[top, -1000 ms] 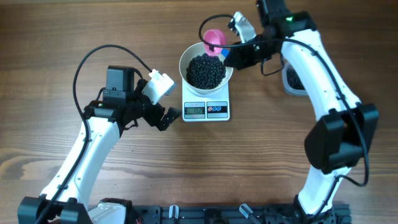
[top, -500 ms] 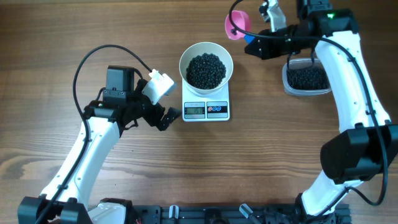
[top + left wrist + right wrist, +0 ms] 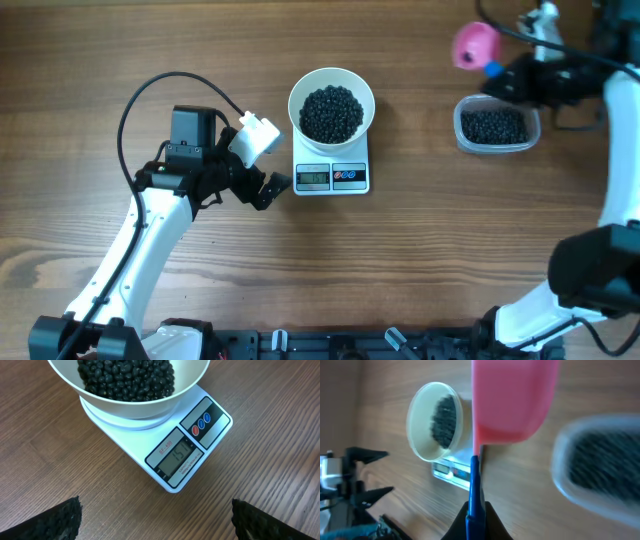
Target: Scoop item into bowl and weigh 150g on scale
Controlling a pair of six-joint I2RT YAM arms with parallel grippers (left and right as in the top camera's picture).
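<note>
Beans (image 3: pixel 331 112) heaped in bowl (image 3: pixel 294 110); bowl sat on scale (image 3: pixel 332 178), display read 151. Weighing step judged essentially complete.
Right gripper (image 3: pixel 503 80) clamped on pink scoop (image 3: pixel 474 44) handle, near tub (image 3: pixel 459 126).
Left gripper (image 3: pixel 272 187) spread wide, empty, beside scale.
Next, likely: park scoop, then release.

**Figures Read on the Scale**

The number 151 is shown on the grey display (image 3: pixel 176 456) set at one edge of the scale (image 3: pixel 132 435). A red model mark (image 3: pixel 165 447), apparently SF-400, is printed just beside the display. Finer print under the digits is too small to be read.
</note>
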